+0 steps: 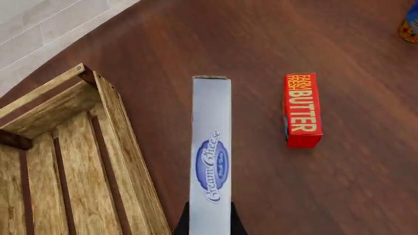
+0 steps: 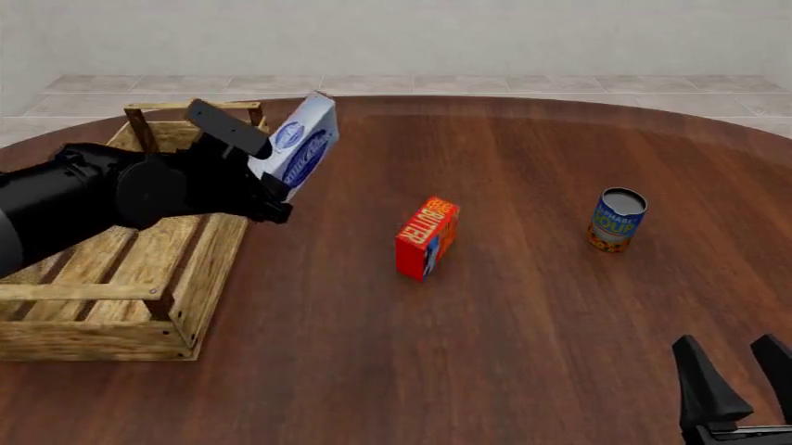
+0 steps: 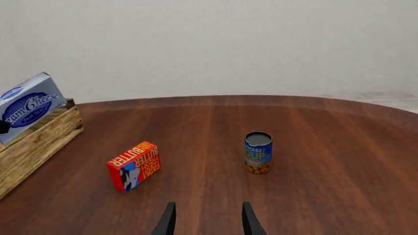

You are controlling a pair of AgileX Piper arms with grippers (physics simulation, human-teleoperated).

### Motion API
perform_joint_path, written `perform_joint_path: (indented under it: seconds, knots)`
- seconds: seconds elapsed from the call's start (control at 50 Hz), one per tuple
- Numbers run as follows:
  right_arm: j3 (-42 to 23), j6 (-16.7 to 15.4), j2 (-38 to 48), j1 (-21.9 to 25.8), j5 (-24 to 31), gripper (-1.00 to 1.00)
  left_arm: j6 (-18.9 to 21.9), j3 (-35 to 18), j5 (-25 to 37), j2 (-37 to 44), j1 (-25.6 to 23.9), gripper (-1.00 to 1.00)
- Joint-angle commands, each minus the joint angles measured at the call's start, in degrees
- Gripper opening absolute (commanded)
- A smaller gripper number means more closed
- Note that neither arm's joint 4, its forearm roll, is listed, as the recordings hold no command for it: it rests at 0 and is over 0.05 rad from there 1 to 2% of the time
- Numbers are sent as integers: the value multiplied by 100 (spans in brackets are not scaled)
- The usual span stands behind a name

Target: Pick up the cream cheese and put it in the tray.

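Observation:
The cream cheese [image 2: 300, 141] is a pale silvery box with blue oval logos, held tilted in the air by my left gripper [image 2: 270, 185], which is shut on its lower end. It hangs over the table just right of the tray's [image 2: 185, 301] right wall. In the left wrist view the cream cheese [image 1: 211, 152] runs along the fingers, with the tray [image 1: 121, 137] beside it. The right wrist view shows the cream cheese [image 3: 26, 106] above the tray [image 3: 39, 139]. My right gripper [image 2: 740, 385] sits open at the near right edge, its fingers [image 3: 168, 220] empty.
A red-orange butter box [image 2: 427, 237] lies mid-table, also visible as the butter box [image 1: 302, 109] in the left wrist view and the butter box [image 3: 134, 165] in the right wrist view. A soup can [image 2: 617, 220] stands to the right, seen as the can [image 3: 258, 152].

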Motion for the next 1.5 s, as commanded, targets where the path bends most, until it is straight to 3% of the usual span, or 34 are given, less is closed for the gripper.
perform_joint_path:
  seconds: [0.02, 0.38, 0.92, 1.06, 1.28, 1.5]
  knots:
    - [0, 0, 0, 0, 0, 100, 0, -142, 73, -92, 313, -100]
    - [0, 0, 0, 0, 0, 100, -171, -457, 350, -288, 906, -100]
    - [0, 0, 0, 0, 0, 100, -123, -173, 132, -66, 1830, -100]
    - [0, 0, 0, 0, 0, 100, -258, -505, 236, 117, 2179, -100]
    - [0, 0, 0, 0, 0, 100, -358, -306, -53, 430, 2523, -100]
    - [0, 0, 0, 0, 0, 100, -203, -168, -328, 809, 2796, -100]
